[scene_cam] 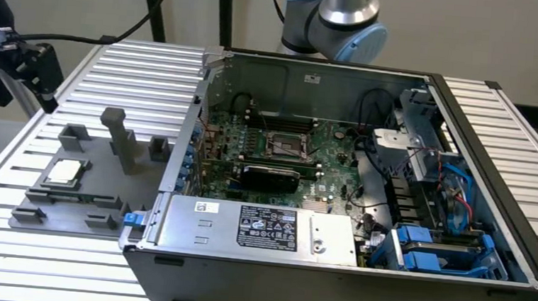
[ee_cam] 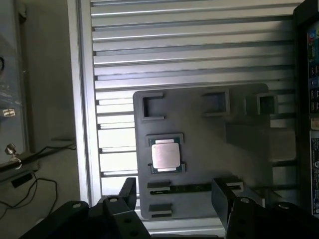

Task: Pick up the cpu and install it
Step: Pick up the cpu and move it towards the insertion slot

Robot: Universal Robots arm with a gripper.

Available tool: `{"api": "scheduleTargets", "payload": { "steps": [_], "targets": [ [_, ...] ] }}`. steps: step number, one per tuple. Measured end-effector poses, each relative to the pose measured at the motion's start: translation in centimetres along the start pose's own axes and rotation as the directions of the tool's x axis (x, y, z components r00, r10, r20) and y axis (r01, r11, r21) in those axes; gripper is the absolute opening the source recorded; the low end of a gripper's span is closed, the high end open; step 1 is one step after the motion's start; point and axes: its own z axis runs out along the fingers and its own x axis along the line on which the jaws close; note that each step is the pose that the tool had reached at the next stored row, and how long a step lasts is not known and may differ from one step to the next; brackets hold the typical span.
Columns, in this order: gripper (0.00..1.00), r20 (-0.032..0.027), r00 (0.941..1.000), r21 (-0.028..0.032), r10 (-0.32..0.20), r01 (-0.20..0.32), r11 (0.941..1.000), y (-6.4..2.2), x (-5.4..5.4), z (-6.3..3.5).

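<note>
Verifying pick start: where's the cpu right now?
The cpu sits in its nest on the grey fixture plate on the exterior view's left, outside the open computer case, not yet in the motherboard socket.

The ribbed table (scene_cam: 142, 63) bears a grey tray (scene_cam: 105, 182) and computer case (scene_cam: 335, 286).

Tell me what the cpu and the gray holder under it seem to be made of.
The cpu: probably a metal lid, silvery with a soft sheen. The gray holder: likely plastic, matte and evenly coloured, with blocky raised walls.
</note>
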Motion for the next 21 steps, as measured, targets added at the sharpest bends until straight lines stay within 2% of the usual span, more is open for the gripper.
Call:
{"api": "scheduleTargets", "payload": {
  "steps": [14, 21],
  "targets": [
    [0.71, -0.0003, 1.0000, 0.0000, -0.007, 0.007, 1.0000, -0.10, -0.1, 2.54],
    [0.71, -0.0013, 0.9996, -0.0001, -0.029, 0.029, 0.9996, -0.21, -0.3, 3.81]
  ]
}}
